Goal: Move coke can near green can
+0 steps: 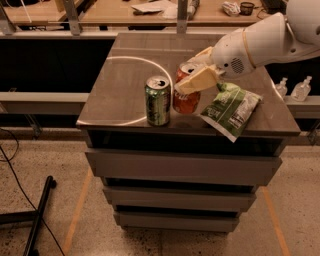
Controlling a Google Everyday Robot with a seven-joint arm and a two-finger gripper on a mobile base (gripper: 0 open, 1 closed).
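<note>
Red coke can [186, 100] stands upright on the cabinet top [120, 85], being released near its rim by the gripper [189, 74], which reaches in from the snack bag [231, 110] side; the green can [157, 102] stands just beside it, opposite the arm.

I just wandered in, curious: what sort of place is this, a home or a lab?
Probably a robotics test lab: taped lines on the floor, workbenches behind the drawer cabinet, and a robot arm whose gripper is releasing the coke can beside the green can.
</note>
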